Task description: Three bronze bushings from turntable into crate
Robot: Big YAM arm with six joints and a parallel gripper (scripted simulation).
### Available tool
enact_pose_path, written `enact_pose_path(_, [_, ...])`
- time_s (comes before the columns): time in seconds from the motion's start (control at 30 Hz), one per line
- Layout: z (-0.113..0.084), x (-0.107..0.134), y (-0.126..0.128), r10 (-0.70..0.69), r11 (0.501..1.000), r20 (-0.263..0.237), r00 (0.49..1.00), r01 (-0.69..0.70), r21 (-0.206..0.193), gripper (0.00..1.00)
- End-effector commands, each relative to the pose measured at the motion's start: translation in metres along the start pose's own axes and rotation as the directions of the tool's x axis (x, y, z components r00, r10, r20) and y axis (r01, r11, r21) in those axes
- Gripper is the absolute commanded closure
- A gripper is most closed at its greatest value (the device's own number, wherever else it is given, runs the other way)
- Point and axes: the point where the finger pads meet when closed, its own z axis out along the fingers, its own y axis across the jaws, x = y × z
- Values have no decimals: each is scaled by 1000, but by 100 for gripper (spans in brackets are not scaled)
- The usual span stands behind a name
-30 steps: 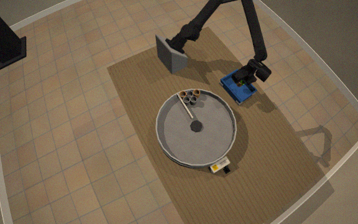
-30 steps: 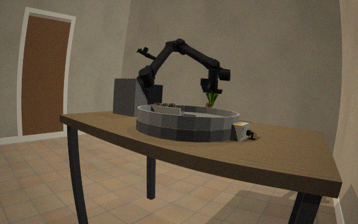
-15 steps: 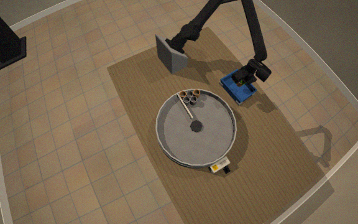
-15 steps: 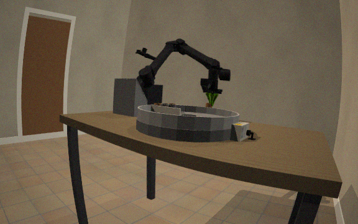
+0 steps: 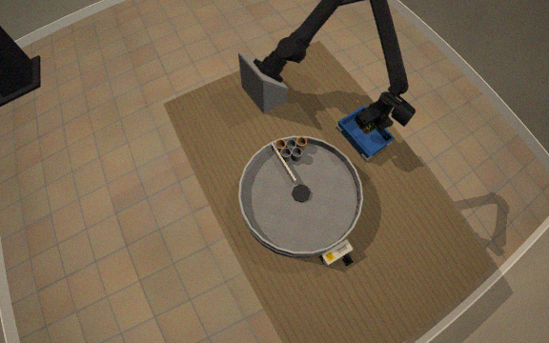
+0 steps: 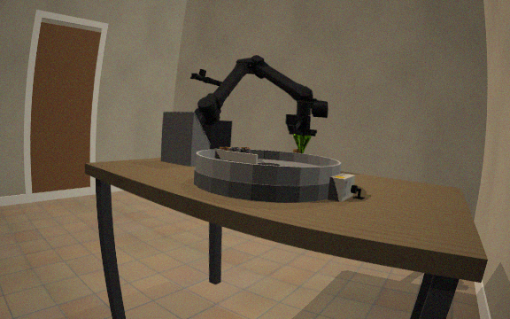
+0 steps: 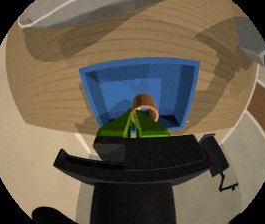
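My gripper (image 5: 369, 128) (image 6: 302, 151) (image 7: 133, 111) is shut on the wall of a bronze bushing (image 5: 366, 130) (image 6: 297, 151) (image 7: 144, 101) and holds it over the blue crate (image 5: 380, 148) (image 7: 139, 61). In the wrist view no other bushing shows in the visible part of the crate; its near side is partly hidden. On the grey turntable (image 5: 303, 224) (image 6: 268, 177) (image 7: 83, 14), one bronze bushing (image 5: 280, 144) stands by the pale bar and another bronze bushing (image 5: 301, 142) stands near the rim. Three grey bushings (image 5: 291, 143) (image 5: 286, 153) (image 5: 296, 152) stand between and beside them.
The pale bar (image 5: 284, 162) (image 6: 237, 157) runs from the turntable's rim towards its dark hub (image 5: 301, 193). A white control box (image 5: 337, 252) (image 6: 343, 187) sits at the turntable's side. A grey block (image 5: 274, 96) (image 6: 180, 137) stands by the arm's base. The turntable's raised rim lies beside the crate.
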Motion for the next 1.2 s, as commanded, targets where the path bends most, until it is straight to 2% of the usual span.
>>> enact_pose_path(0.0, [13,-2,-1,14,1000,6,1000,-14,13,100])
enact_pose_path(0.27, [27,0,1,10,1000,4,1000,-10,9,100])
enact_pose_path(0.33, [27,0,1,10,1000,4,1000,-10,9,100])
enact_pose_path(0.37, [21,-7,6,27,1000,2,1000,-27,-8,100])
enact_pose_path(0.43, [32,-2,-1,14,1000,6,1000,-14,13,100])
enact_pose_path(0.57, [36,0,1,11,1000,4,1000,-11,10,100])
enact_pose_path(0.67, [31,-6,5,25,1000,3,1000,-25,-5,100])
enact_pose_path(1.17, [34,-1,3,15,1000,3,1000,-15,2,100])
